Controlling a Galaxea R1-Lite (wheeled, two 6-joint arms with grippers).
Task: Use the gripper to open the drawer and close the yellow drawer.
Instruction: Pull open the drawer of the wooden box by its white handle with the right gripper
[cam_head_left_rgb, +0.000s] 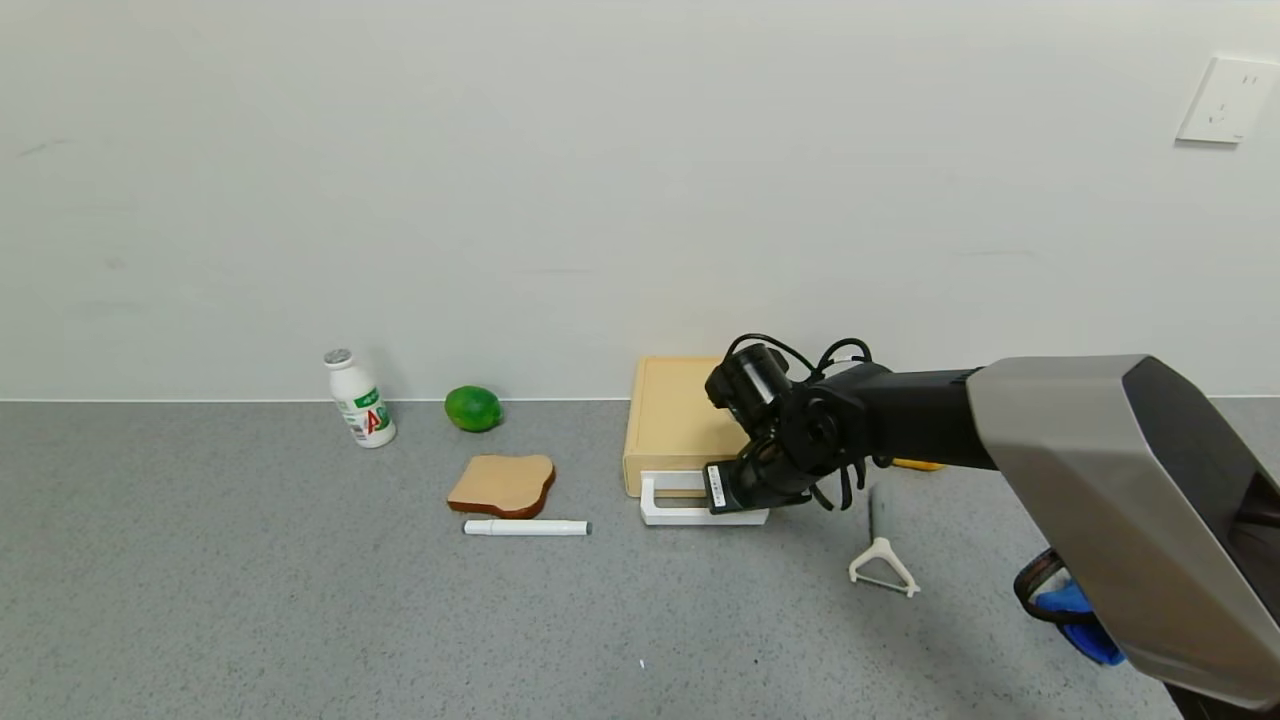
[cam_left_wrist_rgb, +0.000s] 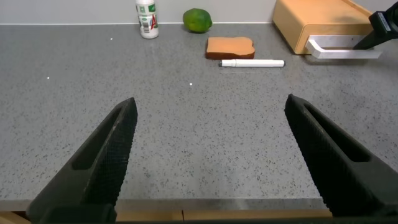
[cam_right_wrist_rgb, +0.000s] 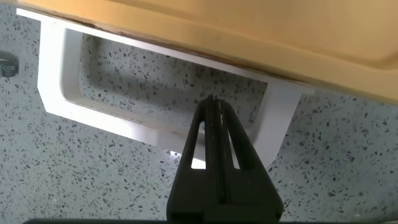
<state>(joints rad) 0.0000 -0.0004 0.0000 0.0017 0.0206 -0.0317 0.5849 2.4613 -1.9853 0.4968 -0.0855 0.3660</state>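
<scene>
Here we see right gripper (cam_right_wrist_rgb: 211, 106) pressed together inside drawer (cam_head_left_rgb: 680, 420) handle (cam_right_wrist_rgb: 155, 118) at desk's back edge; left gripper (cam_left_wrist_rgb: 208, 124) spread, idle.

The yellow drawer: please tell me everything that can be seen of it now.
The yellow drawer is a flat, pale yellow-tan box, plastic by its look, lying on the grey table close to the wall. A white rectangular loop handle sticks out of its front toward the robot. The drawer looks shut or nearly so. The right gripper, fingers pressed together, sits at the handle's front bar, reaching into the loop; real contact cannot be confirmed. Nothing lies on its top.
</scene>
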